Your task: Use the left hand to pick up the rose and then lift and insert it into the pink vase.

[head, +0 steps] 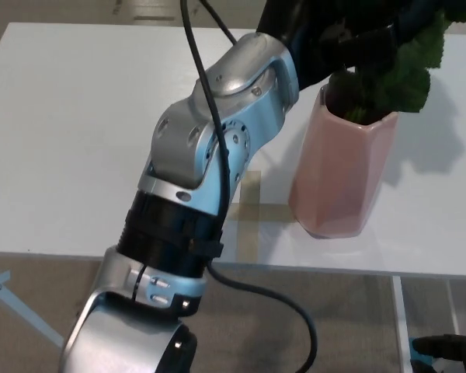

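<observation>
The pink vase (338, 179) stands upright on the white table (70, 132), right of centre. My left arm reaches across the picture to it, and my black left hand (343, 40) sits just above the vase's mouth, shut on the rose. The rose's green leaves (404, 74) bunch at the rim and spill over its right side. Its stem goes down inside the vase and is hidden, and the bloom lies outside the picture. A dark sliver of my right hand (450, 350) shows low at the bottom right, below the table.
The table's front edge (62, 252) runs across the lower part of the view, with floor beneath it. A black cable (272, 291) loops off my left forearm over that edge. A strip of tape (248, 206) marks the table beside the vase.
</observation>
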You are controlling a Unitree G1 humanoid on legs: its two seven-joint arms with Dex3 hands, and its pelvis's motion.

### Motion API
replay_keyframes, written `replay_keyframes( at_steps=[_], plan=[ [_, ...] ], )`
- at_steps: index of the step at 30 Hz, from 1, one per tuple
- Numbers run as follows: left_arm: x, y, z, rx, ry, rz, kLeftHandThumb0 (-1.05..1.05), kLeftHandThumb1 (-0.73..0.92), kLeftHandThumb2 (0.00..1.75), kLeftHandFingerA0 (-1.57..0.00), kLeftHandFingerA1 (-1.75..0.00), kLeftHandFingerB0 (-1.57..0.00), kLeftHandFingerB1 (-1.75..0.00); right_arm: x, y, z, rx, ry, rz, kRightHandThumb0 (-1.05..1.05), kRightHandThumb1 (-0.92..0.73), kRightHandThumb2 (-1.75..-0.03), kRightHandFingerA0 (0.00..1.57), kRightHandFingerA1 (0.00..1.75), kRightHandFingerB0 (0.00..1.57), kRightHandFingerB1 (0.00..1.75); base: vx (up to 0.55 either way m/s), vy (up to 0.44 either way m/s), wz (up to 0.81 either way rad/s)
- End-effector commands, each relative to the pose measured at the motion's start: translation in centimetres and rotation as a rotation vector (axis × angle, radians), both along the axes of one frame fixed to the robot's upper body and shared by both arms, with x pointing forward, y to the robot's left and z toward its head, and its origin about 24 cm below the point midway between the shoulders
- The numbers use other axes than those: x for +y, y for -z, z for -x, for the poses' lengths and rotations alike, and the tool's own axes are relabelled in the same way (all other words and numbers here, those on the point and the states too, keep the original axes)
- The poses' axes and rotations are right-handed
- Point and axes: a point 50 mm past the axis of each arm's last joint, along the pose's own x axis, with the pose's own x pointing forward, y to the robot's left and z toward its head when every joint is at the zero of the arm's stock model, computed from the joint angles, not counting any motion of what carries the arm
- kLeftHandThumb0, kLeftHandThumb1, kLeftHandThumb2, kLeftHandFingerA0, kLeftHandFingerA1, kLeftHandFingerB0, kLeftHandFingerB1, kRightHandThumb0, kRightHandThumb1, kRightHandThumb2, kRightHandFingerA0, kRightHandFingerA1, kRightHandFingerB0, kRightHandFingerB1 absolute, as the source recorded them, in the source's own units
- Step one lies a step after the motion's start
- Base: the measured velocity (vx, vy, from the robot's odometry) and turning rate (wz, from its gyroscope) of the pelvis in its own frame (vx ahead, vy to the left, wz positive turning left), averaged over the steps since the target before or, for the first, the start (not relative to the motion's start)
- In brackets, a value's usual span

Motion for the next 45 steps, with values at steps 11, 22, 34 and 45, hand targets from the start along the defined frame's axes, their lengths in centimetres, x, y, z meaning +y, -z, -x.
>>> replay_keyframes(
  at_steps=[11, 22, 34, 45],
  plan=[
    [0.7, 2.3, 1.3, 0.012, 0.099, -0.164, -0.74, 0.42, 0.85, 0.00, -0.09, -0.01, -0.19, 0.0, 0.4, 0.6, 0.028, 0.001, -0.012, -0.35, -0.66, -0.60, 0.60, 0.41, 0.55, 0.39, 0.00, 0.000, 0.00],
    [1.9, 1.8, 1.1, -0.022, 0.098, -0.174, -0.84, 0.41, 0.76, 0.00, -0.04, 0.00, -0.13, 0.0, 0.5, 0.7, 0.033, -0.012, 0.002, -0.35, -0.66, -0.59, 0.61, 0.41, 0.55, 0.39, 0.00, 0.000, 0.00],
    [4.6, 0.4, 0.9, -0.071, 0.080, -0.198, -0.82, 0.41, 0.76, 0.00, -0.03, 0.00, -0.13, 0.0, 0.6, 0.9, 0.032, -0.010, -0.007, -0.35, -0.66, -0.60, 0.60, 0.41, 0.55, 0.39, 0.00, 0.000, 0.00],
    [7.9, -1.3, 0.9, -0.149, 0.132, -0.312, -0.85, 0.53, 0.59, 0.00, -0.04, 0.00, -0.15, -0.2, 0.7, 1.1, 0.044, -0.010, 0.003, -0.36, -0.66, -0.60, 0.59, 0.41, 0.55, 0.39, 0.00, 0.000, 0.00]
  ],
)
